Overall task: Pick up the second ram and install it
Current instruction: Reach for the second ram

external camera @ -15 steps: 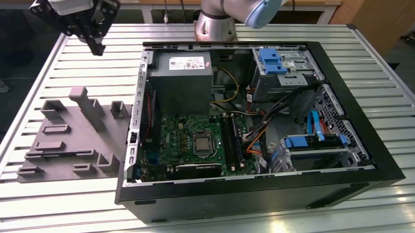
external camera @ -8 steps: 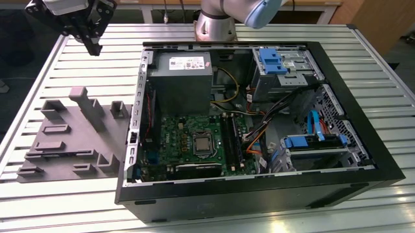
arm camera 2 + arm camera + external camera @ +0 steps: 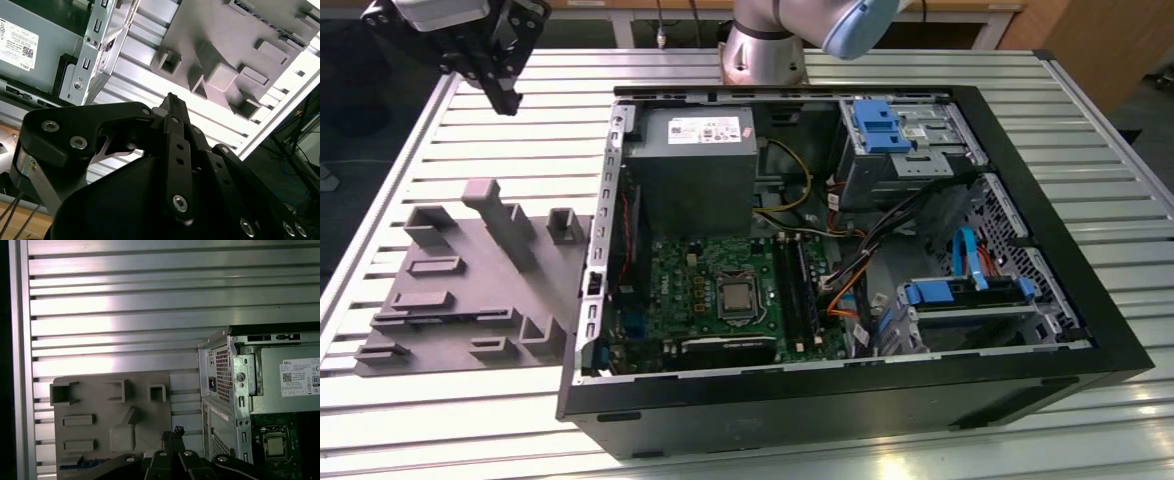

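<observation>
Exterior view, eleven o'clock corner: black, angular metal gripper [image 3: 506,100] high over the ribbed aluminium table [image 3: 467,430], jaws pressed together into one narrow tip, clasping nothing. Likewise closed in both wrist views, with bolted black link bars behind the tip.

At nine o'clock from the open computer case [image 3: 854,400]: matte grey moulded fixture [image 3: 467,300], a flat base with square sockets, blocky posts and shallow rectangular slots. Towards its seven o'clock corner, seated on edge in a long narrow slot: the second ram [image 3: 443,318], a thin dark line there. Long axis running nine to three o'clock across the exterior view, one end towards the case, the other towards the table edge. In the first wrist view, the stick [image 3: 82,463] as a slim blue-green strip speckled with tiny bright dots, partly covered by the gripper's linkage. Well apart from the closed tip, untouched.

Inside the case: green motherboard [image 3: 707,290] with a square silvery processor [image 3: 738,296] near its centre, long black slot strips [image 3: 795,290] just at three o'clock of that, boxy grey power supply [image 3: 694,160] at ten o'clock, blue plastic drive brackets [image 3: 878,125] at one and four o'clock.
</observation>
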Controlling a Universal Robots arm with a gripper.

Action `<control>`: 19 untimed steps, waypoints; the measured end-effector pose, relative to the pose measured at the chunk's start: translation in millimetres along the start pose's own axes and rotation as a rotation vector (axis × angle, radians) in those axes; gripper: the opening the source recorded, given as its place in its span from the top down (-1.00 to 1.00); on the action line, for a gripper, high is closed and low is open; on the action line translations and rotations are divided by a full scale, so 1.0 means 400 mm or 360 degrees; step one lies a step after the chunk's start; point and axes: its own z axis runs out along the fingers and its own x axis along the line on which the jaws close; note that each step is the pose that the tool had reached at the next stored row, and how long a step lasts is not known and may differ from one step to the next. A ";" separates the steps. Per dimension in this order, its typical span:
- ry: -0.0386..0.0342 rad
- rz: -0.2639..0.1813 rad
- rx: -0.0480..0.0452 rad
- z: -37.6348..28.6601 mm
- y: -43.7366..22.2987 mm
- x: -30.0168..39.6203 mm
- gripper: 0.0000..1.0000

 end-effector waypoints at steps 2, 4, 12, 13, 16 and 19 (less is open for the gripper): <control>0.0000 0.0000 0.0000 0.000 0.000 0.004 0.79; 0.0000 0.0000 0.0000 0.000 -0.001 0.008 0.79; 0.0000 0.0000 0.0000 0.000 -0.002 0.023 0.79; 0.0000 0.0000 0.0000 0.000 -0.002 0.025 0.79; 0.0000 0.0000 0.0000 0.000 -0.003 0.031 0.79; 0.0000 0.0000 0.0000 0.000 -0.003 0.036 0.79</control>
